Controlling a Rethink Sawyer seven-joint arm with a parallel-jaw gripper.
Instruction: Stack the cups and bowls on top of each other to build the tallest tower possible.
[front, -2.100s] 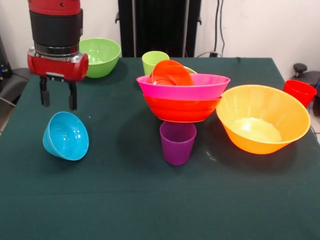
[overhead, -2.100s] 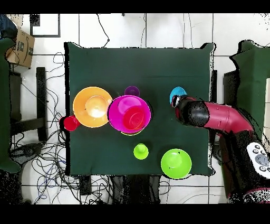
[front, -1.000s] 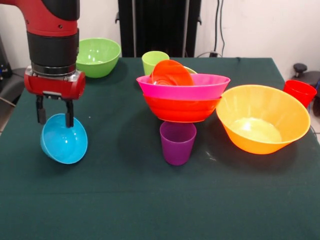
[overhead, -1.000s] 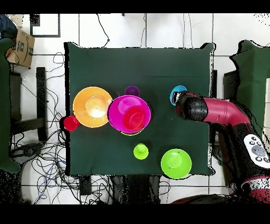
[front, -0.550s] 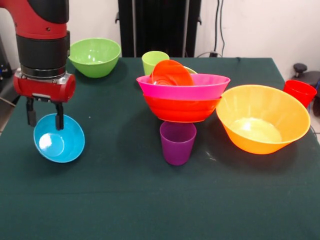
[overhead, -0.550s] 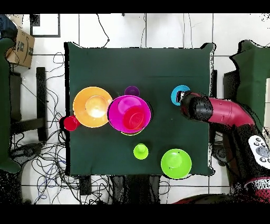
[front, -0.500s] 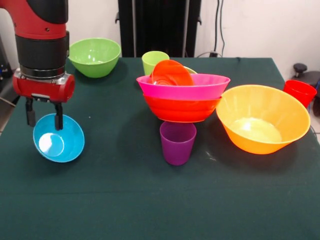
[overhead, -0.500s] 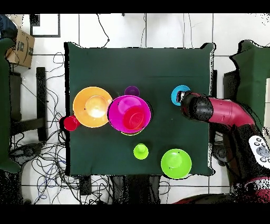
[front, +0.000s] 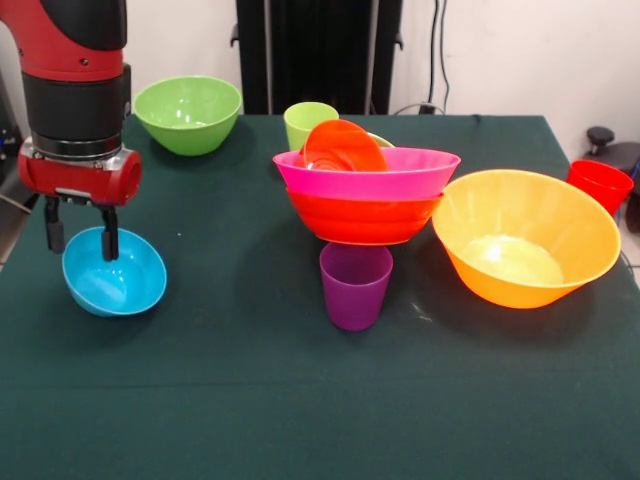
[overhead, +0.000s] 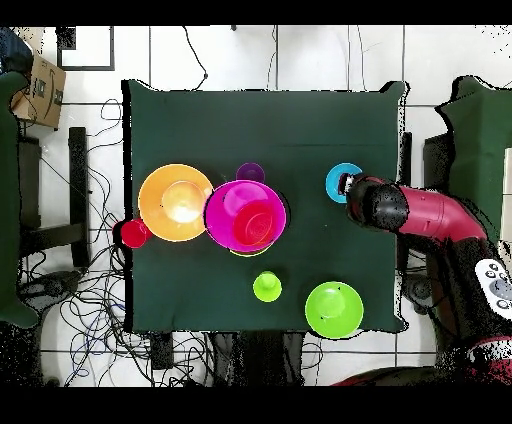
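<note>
My gripper (front: 79, 233) is open at the table's left side, its fingers astride the far rim of the small blue bowl (front: 115, 281), which sits upright; the overhead view shows that blue bowl (overhead: 341, 179) beside the arm. The tower (front: 366, 190) stands mid-table: a red-orange bowl (front: 364, 220) under a pink bowl (front: 372, 174), with a small orange-red bowl (front: 343, 147) tilted inside. A purple cup (front: 355, 285) stands in front of it. The lime green cup (front: 306, 122) is behind it, and the red cup (front: 600, 184) is at the right edge.
A large orange bowl (front: 525, 236) sits right of the tower, standing upright. A lime green bowl (front: 190, 113) stands at the back left. The table's left edge (front: 14, 258) is close to the gripper. In the overhead view, cables and a cardboard box (overhead: 40, 90) lie on the floor.
The gripper came down onto the blue bowl and shifted left. The bowl, lying on its side before, has turned upright and slid left with it.
</note>
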